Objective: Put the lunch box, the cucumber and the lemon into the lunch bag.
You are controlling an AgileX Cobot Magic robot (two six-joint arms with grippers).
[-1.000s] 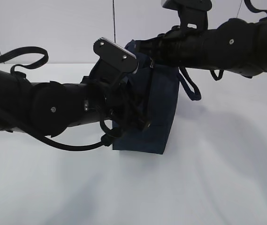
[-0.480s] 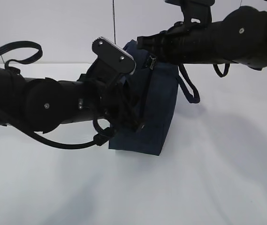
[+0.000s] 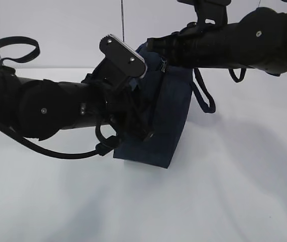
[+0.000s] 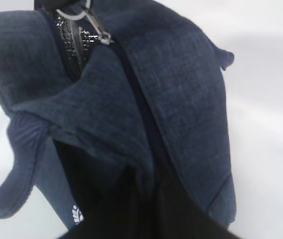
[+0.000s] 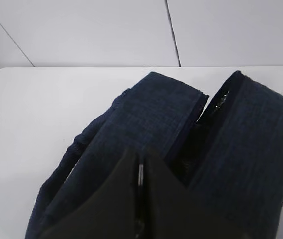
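Your left claw (image 4: 146,219) and right claw (image 5: 140,199), both closed, pinch the lunch bag (image 3: 171,116) fabric; its contents stay hidden above the white bench (image 3: 224,201).

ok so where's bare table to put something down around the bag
Bare white table runs along the whole near side, in front of the lunch bag, and on the right past its hanging handle. Crowded: both arms converge on the bag from left and upper right, each hand shut on its fabric.

You'll find no readable text, brand or number anywhere; the only mark is a small white emblem (image 4: 76,214) on the lunch bag (image 4: 181,99), too blurred for you to make out.
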